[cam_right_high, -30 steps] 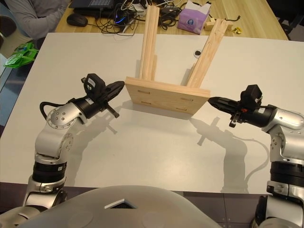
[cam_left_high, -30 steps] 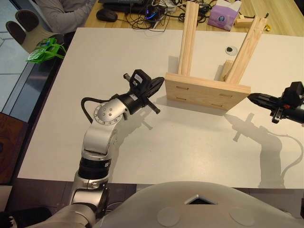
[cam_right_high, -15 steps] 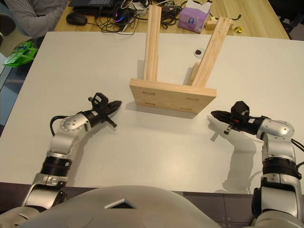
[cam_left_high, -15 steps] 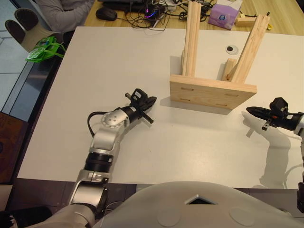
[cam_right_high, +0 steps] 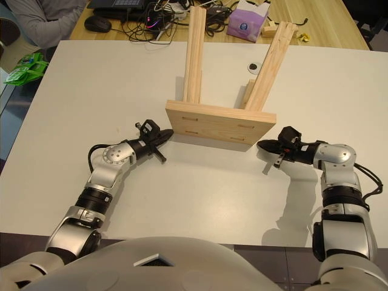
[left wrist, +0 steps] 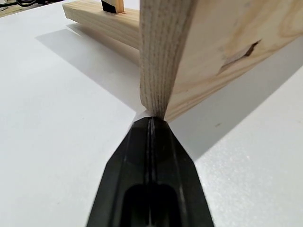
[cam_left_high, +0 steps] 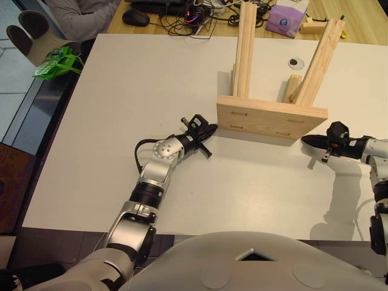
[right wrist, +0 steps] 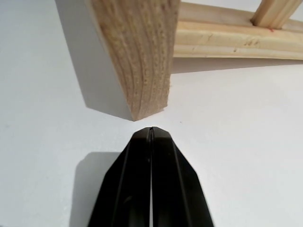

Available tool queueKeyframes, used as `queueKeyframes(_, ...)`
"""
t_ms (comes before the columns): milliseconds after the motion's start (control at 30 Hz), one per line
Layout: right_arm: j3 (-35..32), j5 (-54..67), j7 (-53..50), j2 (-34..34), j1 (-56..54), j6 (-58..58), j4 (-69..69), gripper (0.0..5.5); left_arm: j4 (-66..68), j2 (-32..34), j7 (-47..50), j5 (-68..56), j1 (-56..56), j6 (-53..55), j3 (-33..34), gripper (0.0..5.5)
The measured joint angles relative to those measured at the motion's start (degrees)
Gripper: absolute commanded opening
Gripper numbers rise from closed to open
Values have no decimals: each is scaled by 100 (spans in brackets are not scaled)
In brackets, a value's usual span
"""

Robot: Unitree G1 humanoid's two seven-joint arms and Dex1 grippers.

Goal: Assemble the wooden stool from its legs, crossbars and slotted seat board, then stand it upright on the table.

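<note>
Left gripper (cam_left_high: 211, 128) and right gripper (cam_left_high: 304, 140) are closed tight, holding nothing. Each tip sits at a bottom corner of the seat board (cam_left_high: 271, 118), which stands on its edge on the table (cam_left_high: 121, 91).

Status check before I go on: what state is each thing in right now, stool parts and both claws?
Stool: assembled, lying on its side, not upright.
Seat board: standing on edge on the table, slots facing the robot.
Legs: fixed in the board, pointing away from the robot.
Left claw: shut, tip at the board's lower left corner.
Right claw: shut, tip at the lower right corner.
</note>
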Motion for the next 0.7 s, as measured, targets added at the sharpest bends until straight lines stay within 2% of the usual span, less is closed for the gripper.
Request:
queueKeyframes(400, 70, -73, -39, 59, -158, 130, 6, 0, -261, -10, -7, -10, 103, 204, -18, 2)
queueKeyframes(500, -38, 161, 127, 56, -34, 504, -248, 0, -603, 98, -204, -123, 313, 377, -18, 2)
queueKeyframes(700, -272, 814, 628, -187, 406, 1769, -1633, 0, -1464, 512, -631, -318, 663, 955, 5, 2)
